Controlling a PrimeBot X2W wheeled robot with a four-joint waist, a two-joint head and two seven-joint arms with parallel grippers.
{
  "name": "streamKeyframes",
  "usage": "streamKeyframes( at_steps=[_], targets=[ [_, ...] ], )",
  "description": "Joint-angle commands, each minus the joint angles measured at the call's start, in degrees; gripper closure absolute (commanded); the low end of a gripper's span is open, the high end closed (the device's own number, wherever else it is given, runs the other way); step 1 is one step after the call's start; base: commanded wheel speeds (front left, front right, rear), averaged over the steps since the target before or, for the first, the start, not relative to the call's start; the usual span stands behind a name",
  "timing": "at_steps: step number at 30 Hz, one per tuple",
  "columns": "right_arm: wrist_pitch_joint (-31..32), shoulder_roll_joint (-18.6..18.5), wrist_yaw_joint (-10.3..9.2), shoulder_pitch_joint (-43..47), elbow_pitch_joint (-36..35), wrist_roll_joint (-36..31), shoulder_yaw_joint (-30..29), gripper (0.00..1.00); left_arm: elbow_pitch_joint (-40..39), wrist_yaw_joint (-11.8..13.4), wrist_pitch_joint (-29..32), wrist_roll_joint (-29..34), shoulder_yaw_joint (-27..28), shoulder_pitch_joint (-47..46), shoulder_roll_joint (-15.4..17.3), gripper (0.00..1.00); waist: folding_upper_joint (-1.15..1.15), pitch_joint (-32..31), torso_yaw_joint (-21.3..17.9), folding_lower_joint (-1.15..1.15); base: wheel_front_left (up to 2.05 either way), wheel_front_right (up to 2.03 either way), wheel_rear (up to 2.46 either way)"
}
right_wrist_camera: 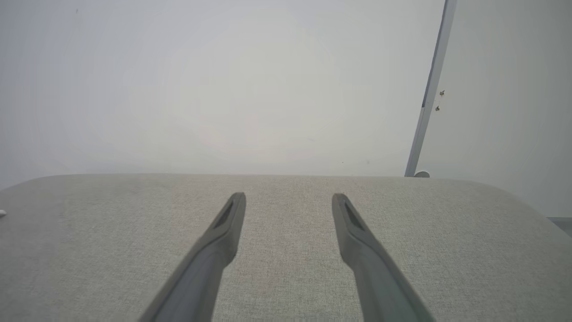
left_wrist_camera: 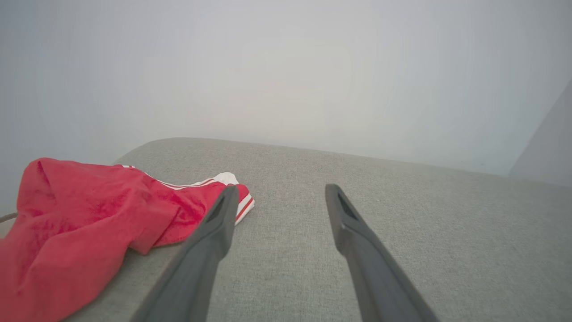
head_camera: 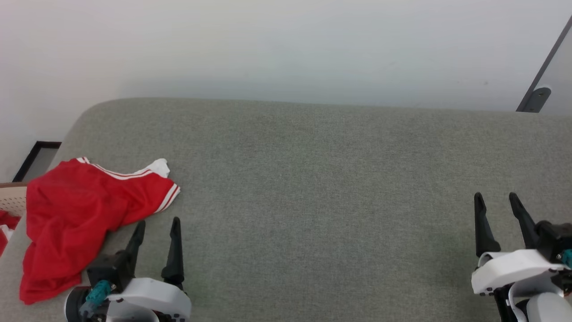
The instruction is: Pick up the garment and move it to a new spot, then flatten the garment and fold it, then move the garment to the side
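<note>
One thing first: holding the left gripper and the right gripper spread wide and empty, clear of the shirt crumpled at the left edge of the cushion.

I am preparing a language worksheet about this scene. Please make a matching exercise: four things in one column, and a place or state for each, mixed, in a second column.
Things
1. garment
2. left gripper
3. right gripper
4. dark slanted bar

Places or states
A. open, lower right, over bare grey cushion
B. crumpled, at the cushion's left end
C. upper right, against the wall
D. open, close beside the garment

Pairs: 1-B, 2-D, 3-A, 4-C
</note>
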Motion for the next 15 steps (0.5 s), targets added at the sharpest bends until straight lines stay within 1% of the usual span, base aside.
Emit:
streamKeyframes(
  at_steps=[1,15],
  targets=[
    [-0.47,0.15,-0.05,0.89,-0.13,-1.53,-0.32,0.00,0.06,-0.28,-0.57,1.85,0.25,-0.61,0.03,0.00,0.00,-0.07,0.11,0.00,0.00,0.00,0.00],
    [-1.81,0.44,-0.06,0.47,-0.24,-5.45,-1.62,0.00,0.91,-1.14,-1.86,8.21,0.81,-0.79,-0.29,0.00,0.00,-0.07,0.43,-0.01,0.00,0.00,0.00]
  ],
)
